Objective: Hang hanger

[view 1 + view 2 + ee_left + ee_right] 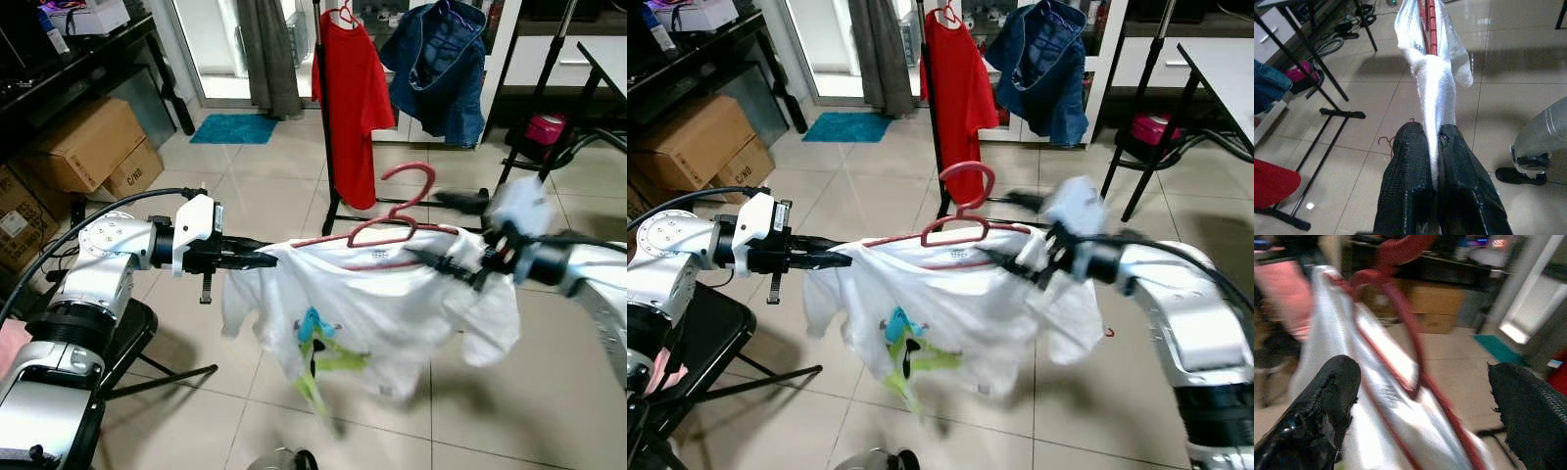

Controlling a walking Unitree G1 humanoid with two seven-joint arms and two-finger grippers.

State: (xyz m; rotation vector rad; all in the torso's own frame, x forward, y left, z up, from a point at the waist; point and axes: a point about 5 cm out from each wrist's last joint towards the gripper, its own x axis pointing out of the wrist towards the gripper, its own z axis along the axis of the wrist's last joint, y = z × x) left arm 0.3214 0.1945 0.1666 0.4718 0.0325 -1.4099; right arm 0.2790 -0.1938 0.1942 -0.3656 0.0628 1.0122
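A red hanger (397, 211) carries a white T-shirt (382, 313) with a blue and green print, held up in front of me. My left gripper (265, 259) is shut on the shirt's shoulder at the hanger's left end; in the left wrist view its fingers (1410, 166) pinch the white cloth (1437, 88). My right gripper (416, 257) is blurred at the hanger's right shoulder. In the right wrist view it stands open (1422, 377), its fingers on either side of the red hanger (1400, 298). Behind stands a black clothes rack (328, 147).
A red shirt (353, 88) and a denim jacket (441, 69) hang on the rack. Cardboard boxes (88, 147) sit at the left under a black table, a blue mat (233, 128) by the door. A person's leg and shoe (1533, 147) appear in the left wrist view.
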